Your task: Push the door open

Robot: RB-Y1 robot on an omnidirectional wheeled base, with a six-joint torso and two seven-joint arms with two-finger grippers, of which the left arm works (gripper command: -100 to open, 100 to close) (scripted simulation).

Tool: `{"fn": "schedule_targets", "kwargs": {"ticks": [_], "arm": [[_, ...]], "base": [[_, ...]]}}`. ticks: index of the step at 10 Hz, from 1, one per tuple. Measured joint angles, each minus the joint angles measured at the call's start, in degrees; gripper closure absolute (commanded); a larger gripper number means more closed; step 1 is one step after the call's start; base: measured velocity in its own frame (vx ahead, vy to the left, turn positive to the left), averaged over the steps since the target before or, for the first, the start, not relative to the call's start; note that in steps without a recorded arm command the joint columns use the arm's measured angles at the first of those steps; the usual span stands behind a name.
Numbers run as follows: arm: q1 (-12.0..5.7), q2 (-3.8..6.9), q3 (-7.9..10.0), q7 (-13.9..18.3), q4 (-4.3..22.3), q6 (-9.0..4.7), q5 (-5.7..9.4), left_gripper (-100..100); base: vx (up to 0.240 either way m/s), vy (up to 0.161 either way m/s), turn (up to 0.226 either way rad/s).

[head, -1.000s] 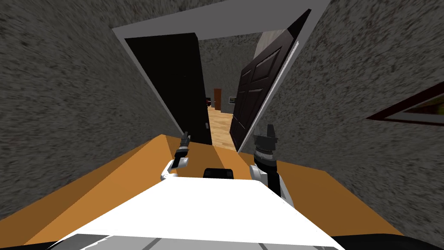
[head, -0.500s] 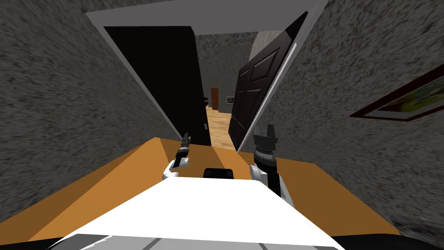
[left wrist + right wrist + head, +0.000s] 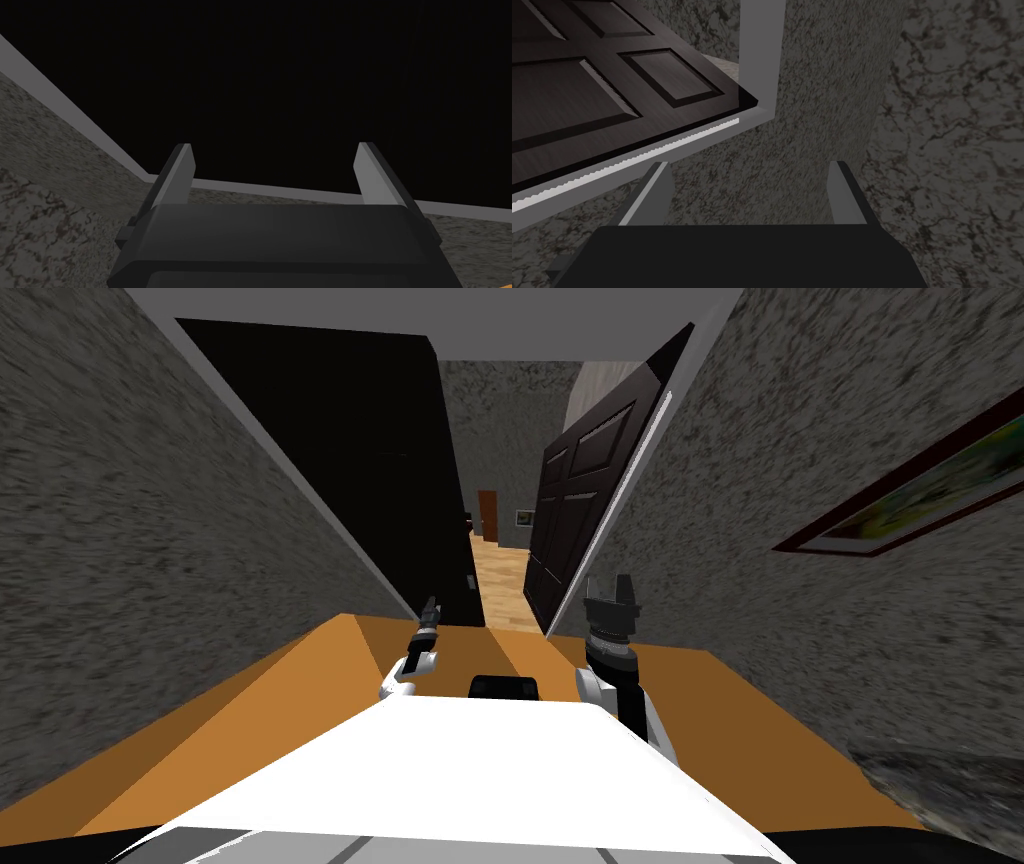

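A dark panelled door [image 3: 580,503] stands swung well inward on the right side of a grey-framed doorway [image 3: 640,458]. Beyond the gap lies a light wood floor [image 3: 505,578]. My right gripper [image 3: 611,588] is raised just short of the door's hinge side, open and empty. In the right wrist view the door [image 3: 587,95] and the grey frame [image 3: 762,60] lie just past that gripper [image 3: 752,172], apart from its fingers. My left gripper [image 3: 430,606] points at the left side of the doorway. Its wrist view shows it [image 3: 274,160] open before a black area.
Rough grey walls close in on both sides [image 3: 150,548]. A framed picture [image 3: 910,493] hangs on the right wall. Orange floor [image 3: 330,658] lies under my arms. Far down the hall stand a brown door [image 3: 487,515] and a small picture [image 3: 524,518].
I have turned to the right, so the frame and walls have shifted left in the head view. The door stands about as open as before. My right arm keeps its pose; the left has shifted slightly to the right.
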Motion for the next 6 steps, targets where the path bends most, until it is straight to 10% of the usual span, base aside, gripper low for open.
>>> {"fn": "schedule_targets", "kwargs": {"ticks": [6], "arm": [[-3.24, -0.5, 1.82, -0.4, 8.3, -1.93, -0.13, -100]], "base": [[0.036, 0.089, -0.14]]}}
